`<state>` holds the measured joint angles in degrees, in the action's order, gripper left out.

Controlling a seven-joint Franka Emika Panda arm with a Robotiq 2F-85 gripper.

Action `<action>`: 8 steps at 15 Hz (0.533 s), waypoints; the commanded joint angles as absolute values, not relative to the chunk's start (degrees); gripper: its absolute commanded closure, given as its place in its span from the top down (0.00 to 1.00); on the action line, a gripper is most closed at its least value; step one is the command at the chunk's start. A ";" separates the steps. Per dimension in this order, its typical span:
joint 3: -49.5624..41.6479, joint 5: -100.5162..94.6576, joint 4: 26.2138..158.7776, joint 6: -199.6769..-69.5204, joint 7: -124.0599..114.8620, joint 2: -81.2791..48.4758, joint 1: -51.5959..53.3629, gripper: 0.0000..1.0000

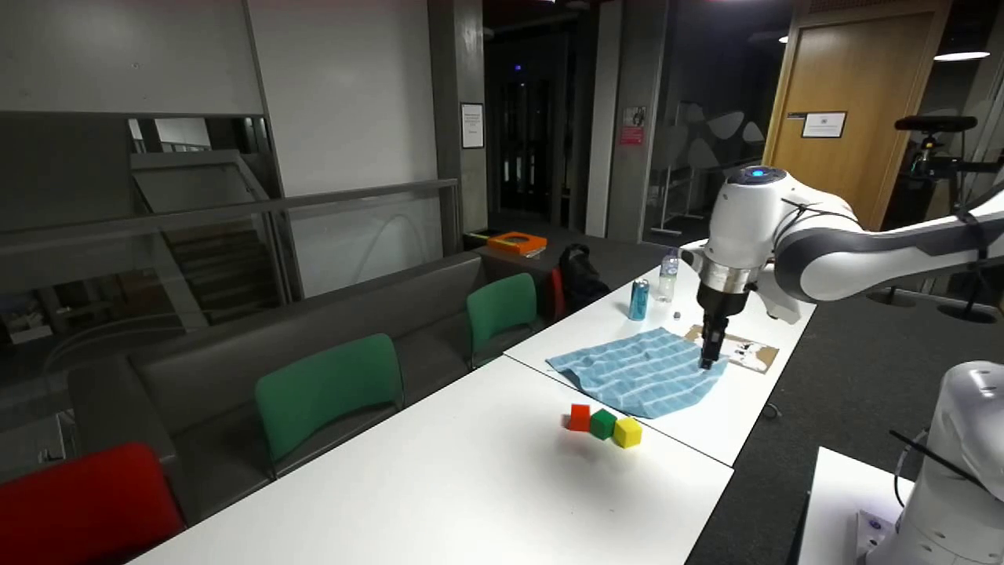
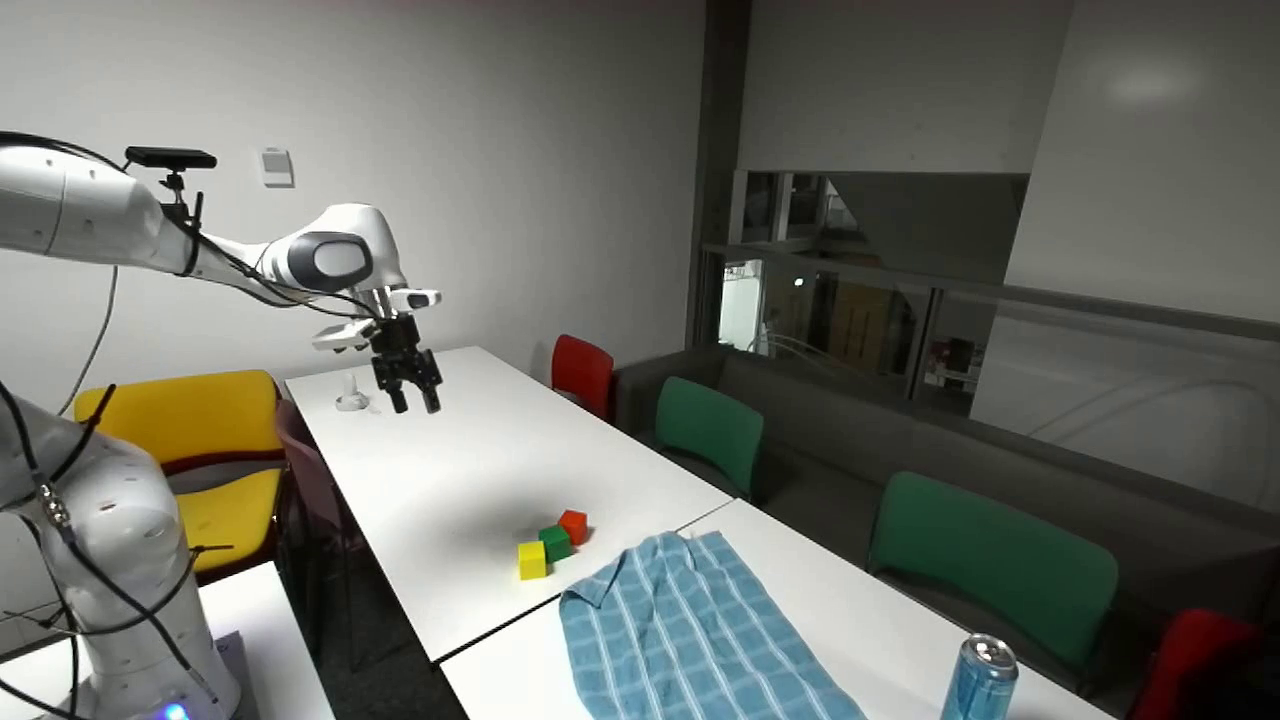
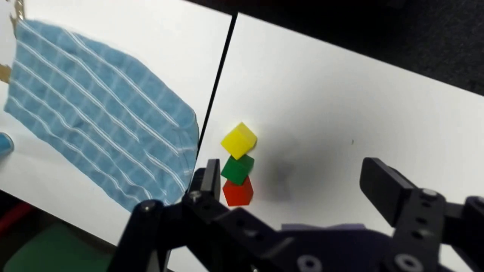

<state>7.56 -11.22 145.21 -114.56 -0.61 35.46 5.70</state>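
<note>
Hangs above the table (image 3: 321,94) with gripper (image 3: 291,170) spread and empty; in the wrist view, has red, green and yellow cubes (image 3: 237,170) near the seam edge (image 3: 223,62), toward the finger (image 3: 211,177) nearer the blue towel (image 3: 102,113), lined up crosswise to the closing direction.

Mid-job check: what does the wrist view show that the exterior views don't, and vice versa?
Only the wrist view: individual screw heads on the open end effector, seen close up.
Only the exterior views: the white arm in both, plus a clear bottle and a yellow chair, each in an exterior view.
Shared: the end effector, yellow cube, green cube, red cube, blue cloth, white tables and blue can, which the wrist view cuts off.
</note>
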 commanded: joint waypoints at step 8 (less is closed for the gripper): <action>-9.14 16.51 145.05 -135.96 33.41 19.37 12.58 1.00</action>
<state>-5.57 8.58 145.06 -133.67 24.02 21.97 10.00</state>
